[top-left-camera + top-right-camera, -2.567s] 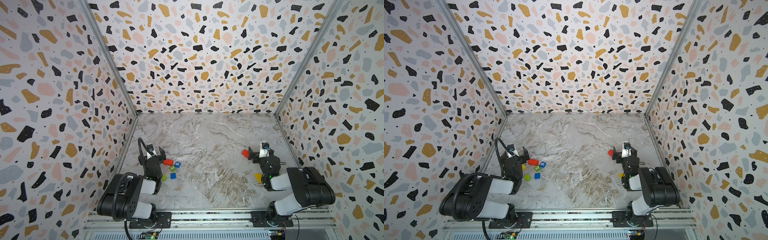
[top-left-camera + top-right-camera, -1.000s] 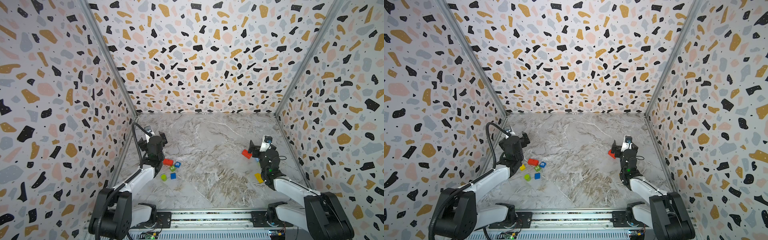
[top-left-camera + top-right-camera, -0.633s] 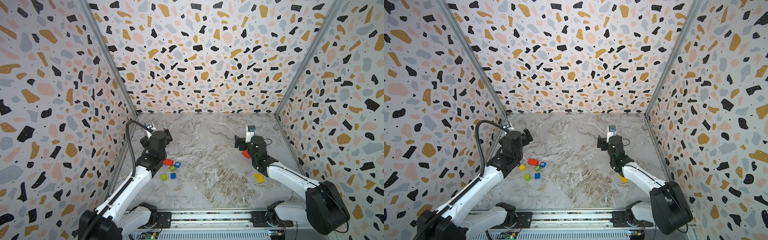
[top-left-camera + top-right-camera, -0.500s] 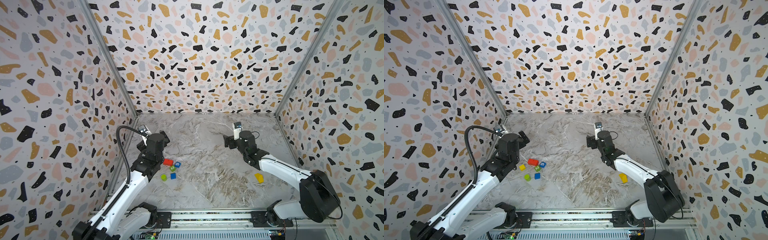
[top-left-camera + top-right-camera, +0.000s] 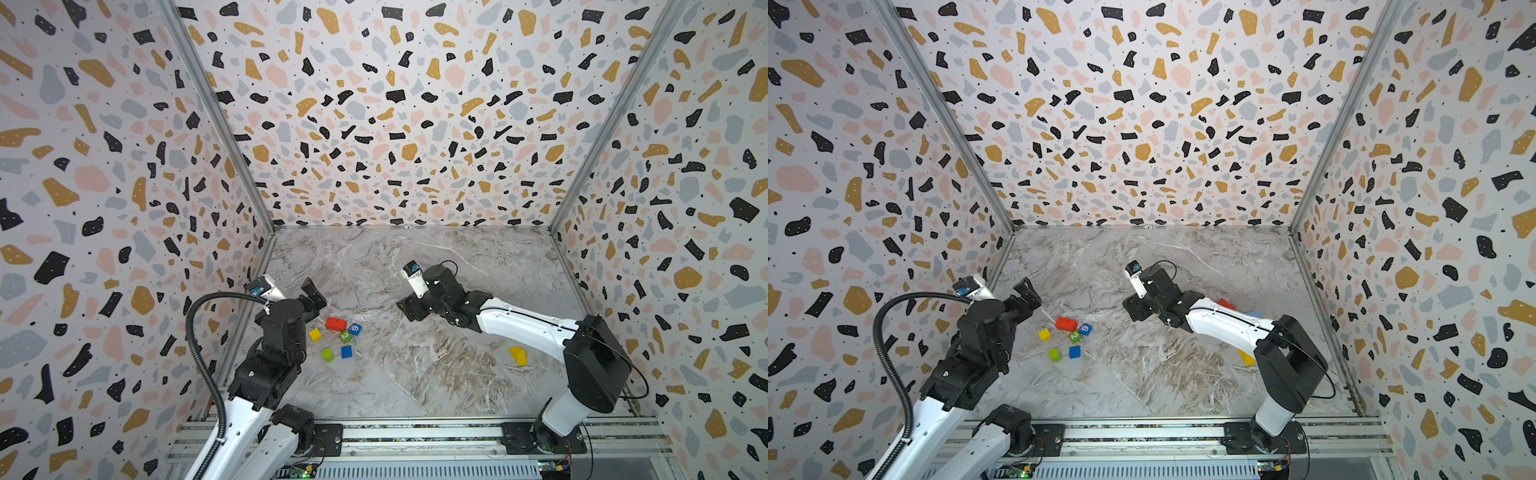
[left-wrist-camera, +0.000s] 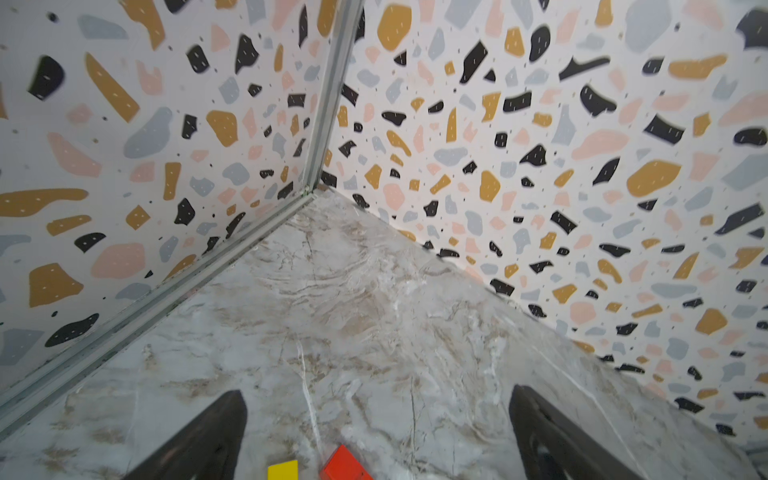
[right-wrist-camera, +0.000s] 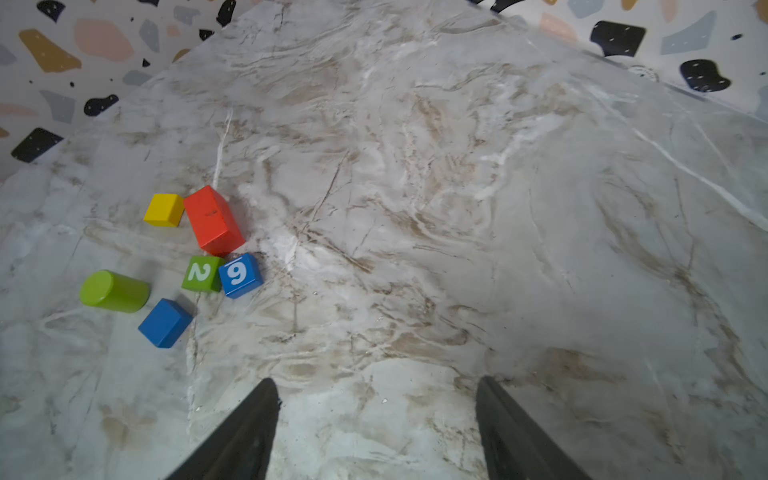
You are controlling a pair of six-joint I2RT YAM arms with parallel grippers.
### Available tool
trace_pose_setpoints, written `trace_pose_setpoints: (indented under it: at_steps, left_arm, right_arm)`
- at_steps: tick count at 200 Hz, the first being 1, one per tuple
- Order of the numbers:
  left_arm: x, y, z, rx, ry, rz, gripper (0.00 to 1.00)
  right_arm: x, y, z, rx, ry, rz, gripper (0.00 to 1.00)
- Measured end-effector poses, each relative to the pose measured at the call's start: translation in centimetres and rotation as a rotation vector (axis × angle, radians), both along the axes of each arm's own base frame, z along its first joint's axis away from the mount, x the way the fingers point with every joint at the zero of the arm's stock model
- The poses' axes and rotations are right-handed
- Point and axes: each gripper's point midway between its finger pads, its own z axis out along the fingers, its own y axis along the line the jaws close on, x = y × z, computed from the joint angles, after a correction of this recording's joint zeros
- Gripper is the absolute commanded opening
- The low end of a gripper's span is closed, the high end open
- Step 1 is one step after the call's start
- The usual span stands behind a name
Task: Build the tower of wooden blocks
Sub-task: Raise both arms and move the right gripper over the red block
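Swinging away from the right wall (image 5: pixel 665 208) since the earlier frames, the right claw (image 5: pixel 411 308) is now hanging over the middle of the desk (image 5: pixel 415 382), and the left arm (image 5: pixel 245 419) is standing unfolded rather than crouched at its base, while the blocks (image 5: pixel 345 336) are lying just where they were. Both top views are showing the left claw (image 5: pixel 312 294) hanging beside the cluster with its fingers spread wide; its wrist view is showing bare marble between them, with the yellow cube (image 6: pixel 283 469) and the red block (image 6: pixel 345 465) peeking in at the frame edge. The right claw's fingers (image 7: pixel 237 436) are also standing apart, gripping nothing, with only desk between them. No tower is standing yet: the pieces are lying singly. On the left side the red block is lying flat with the yellow cube just beside it, and the green 2 cube (image 7: pixel 202 273) and the blue 9 cube (image 7: pixel 240 275) are sitting side by side, touching, at the red block's other end. The lime cylinder (image 7: pixel 113 291) and the plain blue cube (image 7: pixel 165 323) are sitting nearer the front rail (image 5: pixel 415 432), close together but apart. Well apart on the right, the yellow wedge (image 5: pixel 518 356) is resting beside the right arm (image 5: pixel 1225 323), and in a top view a red slab (image 5: pixel 1225 304) is showing partly from behind that arm.
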Motion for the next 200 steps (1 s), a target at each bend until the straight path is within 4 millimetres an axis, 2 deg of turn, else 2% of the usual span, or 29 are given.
trace_pose_setpoints:
  at_steps: [14, 34, 56, 84, 107, 129, 161, 180, 200]
  left_arm:
    - [0.8, -0.9, -0.7, -0.002, 0.043, -0.037, 1.0]
    - [1.3, -2.2, -1.8, -0.021, 0.082, -0.1, 1.0]
    - [1.2, -2.8, -1.6, -0.035, 0.076, -0.135, 1.0]
    - [0.8, -2.8, -1.8, -0.01, 0.108, -0.15, 1.0]
    - [0.2, -3.0, -1.6, -0.012, 0.112, -0.176, 1.0]
    - [-0.2, -3.6, -1.8, -0.034, 0.099, -0.217, 1.0]
    - [-0.6, -4.5, -4.6, -0.046, 0.156, -0.265, 1.0]
    - [-0.6, -4.7, -6.0, -0.044, 0.195, -0.275, 1.0]
    - [-0.7, -4.8, -6.3, -0.047, 0.2, -0.282, 1.0]
  right_arm:
    - [-0.1, -0.4, -0.4, -0.028, 0.021, -0.009, 0.76]
    - [0.2, -2.6, -1.2, -0.077, 0.065, -0.07, 0.76]
    - [1.4, -7.5, -0.7, -0.067, 0.115, -0.205, 0.74]
    - [3.2, -15.1, 1.6, -0.03, 0.126, -0.428, 0.78]
    - [3.8, -18.5, 2.2, -0.022, 0.137, -0.53, 0.84]
    - [3.7, -21.2, 0.6, -0.037, 0.181, -0.602, 0.86]
    - [3.3, -25.3, -2.5, -0.055, 0.264, -0.698, 0.92]
    - [3.1, -27.0, -3.8, -0.045, 0.3, -0.735, 0.97]
    - [2.7, -27.7, -5.3, -0.03, 0.333, -0.759, 1.0]
